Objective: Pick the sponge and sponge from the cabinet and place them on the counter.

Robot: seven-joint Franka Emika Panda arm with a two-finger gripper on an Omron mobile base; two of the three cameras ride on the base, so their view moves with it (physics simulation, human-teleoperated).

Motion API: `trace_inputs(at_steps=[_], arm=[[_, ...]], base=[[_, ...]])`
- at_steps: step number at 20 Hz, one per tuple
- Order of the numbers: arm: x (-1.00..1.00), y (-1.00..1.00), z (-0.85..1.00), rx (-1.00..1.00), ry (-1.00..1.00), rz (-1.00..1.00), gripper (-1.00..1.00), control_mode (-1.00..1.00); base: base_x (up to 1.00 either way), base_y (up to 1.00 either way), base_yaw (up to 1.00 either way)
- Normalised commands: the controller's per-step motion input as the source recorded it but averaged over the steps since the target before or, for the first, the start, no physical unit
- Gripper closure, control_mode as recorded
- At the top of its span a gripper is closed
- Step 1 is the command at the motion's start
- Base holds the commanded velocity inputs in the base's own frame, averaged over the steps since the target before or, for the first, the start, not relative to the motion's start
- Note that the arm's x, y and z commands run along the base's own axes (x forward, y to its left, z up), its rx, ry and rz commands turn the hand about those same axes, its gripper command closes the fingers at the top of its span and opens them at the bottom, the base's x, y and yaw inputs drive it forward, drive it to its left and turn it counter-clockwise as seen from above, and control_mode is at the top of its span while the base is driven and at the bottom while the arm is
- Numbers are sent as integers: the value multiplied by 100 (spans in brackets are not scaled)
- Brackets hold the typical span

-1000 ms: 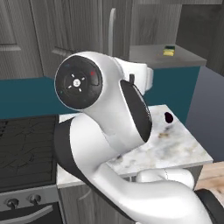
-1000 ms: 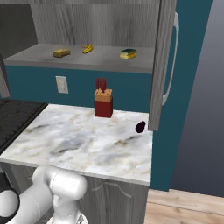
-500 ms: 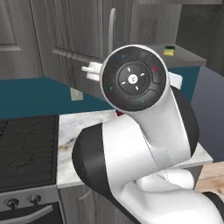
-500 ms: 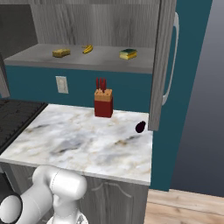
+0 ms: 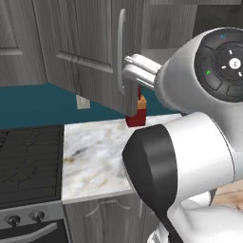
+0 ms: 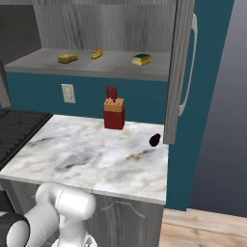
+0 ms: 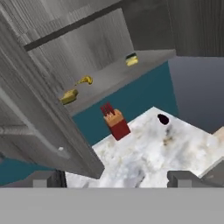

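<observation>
Both cabinet [image 6: 179, 72] doors stand open; shelf [image 6: 116, 65] exposed. End effector [image 7: 114, 178] open wide, empty, well short of the shelf and above the counter [image 6: 91, 159], looking down and across at it.

Task items, both on the shelf:
- tan sponge [image 6: 67, 58], toward the left end
- green-top sponge [image 6: 141, 59], toward the right, near the right door
- banana [image 6: 97, 53] between them, nearer the tan one. Not a target.

Step in hand (judgement): approach for the first pick. Nothing moved to the counter yet.

How to do it well:
- Pick one sponge and commit. The green-top one has more free shelf around it; the tan one sits near the banana.
- Enter between the open doors. The left door [image 5: 90, 52] hangs close beside the arm in the left base view, so mind the elbow.
- Come in level with the shelf and close across the sponge's short side. Foam will squash, so grip low.
- Lift clear of the shelf lip before drawing back.

Counts: sponges 2, banana 1, knife block [image 6: 114, 114] 1, small dark object [image 6: 154, 140] 1 (on counter, kind unclear), open doors 2.
</observation>
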Motion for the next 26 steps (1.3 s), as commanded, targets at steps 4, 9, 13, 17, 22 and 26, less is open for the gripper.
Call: trace_inputs(at_steps=[4,9,13,17,22,26], arm=[[0,-54,0,31,0,0,-100,-100],[0,-62,0,44,4,0,-100,-100],[0,-44,-3,40,5,0,-100,-100],[1,-12,-19,24,4,0,-100,-100],[6,0,-19,20,2,3,-100,-100],[5,-15,0,29,0,6,-100,-100]], base=[[0,0,0],[0,0,0],[0,0,0],[0,0,0],[0,0,0],[0,0,0]])
